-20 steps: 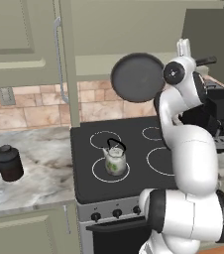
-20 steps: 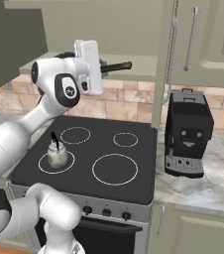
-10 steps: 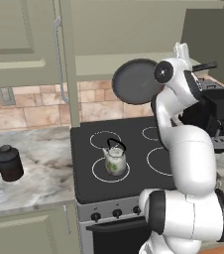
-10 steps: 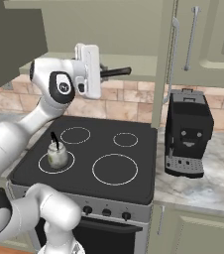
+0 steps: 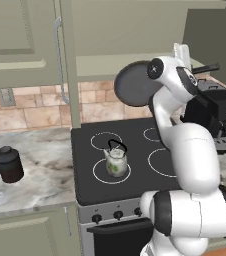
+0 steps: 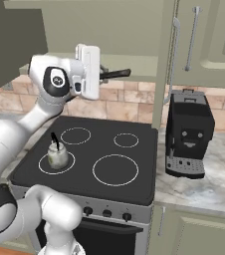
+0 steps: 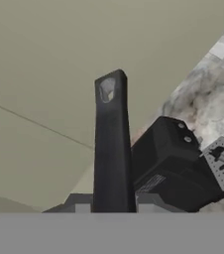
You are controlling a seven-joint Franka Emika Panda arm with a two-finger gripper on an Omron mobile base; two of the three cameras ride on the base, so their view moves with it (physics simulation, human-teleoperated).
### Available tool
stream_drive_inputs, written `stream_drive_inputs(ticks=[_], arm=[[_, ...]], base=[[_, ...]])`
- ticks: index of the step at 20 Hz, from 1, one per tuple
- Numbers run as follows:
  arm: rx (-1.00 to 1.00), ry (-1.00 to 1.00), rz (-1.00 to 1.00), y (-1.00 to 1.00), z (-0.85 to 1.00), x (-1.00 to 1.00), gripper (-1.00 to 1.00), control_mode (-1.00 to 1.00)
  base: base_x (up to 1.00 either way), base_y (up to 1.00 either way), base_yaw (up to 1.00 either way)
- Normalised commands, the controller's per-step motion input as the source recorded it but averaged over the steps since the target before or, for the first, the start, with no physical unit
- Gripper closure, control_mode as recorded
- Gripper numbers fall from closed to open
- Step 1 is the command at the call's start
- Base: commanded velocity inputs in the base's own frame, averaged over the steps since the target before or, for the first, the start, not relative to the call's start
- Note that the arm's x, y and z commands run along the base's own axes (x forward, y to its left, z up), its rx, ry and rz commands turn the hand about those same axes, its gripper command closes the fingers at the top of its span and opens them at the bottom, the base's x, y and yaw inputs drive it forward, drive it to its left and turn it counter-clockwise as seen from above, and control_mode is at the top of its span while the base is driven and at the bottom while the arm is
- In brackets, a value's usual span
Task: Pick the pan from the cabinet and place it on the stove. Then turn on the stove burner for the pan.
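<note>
The dark round pan hangs in the air above the back of the stove, just below the open sage-green cabinet. Its flat round face is turned toward the left base view. My gripper is shut on the pan's handle, which sticks out toward the right. In the hand view the handle rises straight up from my gripper. The widest burner ring lies bare at the stove's front right.
A small whitish kettle with a green leaf pattern stands on the front left ring. A black coffee machine sits on the counter right of the stove. The cabinet's open door hangs at the stove's left edge. A dark canister is on the left counter.
The pan has sunk a little in front of the cabinet while my hand turned; my grip on the handle is unchanged. The kettle has not moved.
</note>
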Motion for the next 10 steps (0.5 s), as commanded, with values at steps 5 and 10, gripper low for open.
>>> stream_drive_inputs(ticks=[5, 10], arm=[[0.01, 0.06, -0.09, 0.00, -0.04, 0.00, 1.00, -1.00], [0.00, 0.04, -0.04, 0.00, -0.11, 0.00, 1.00, -1.00]], base=[[0.00, 0.00, 0.00], [0.00, 0.00, 0.00]])
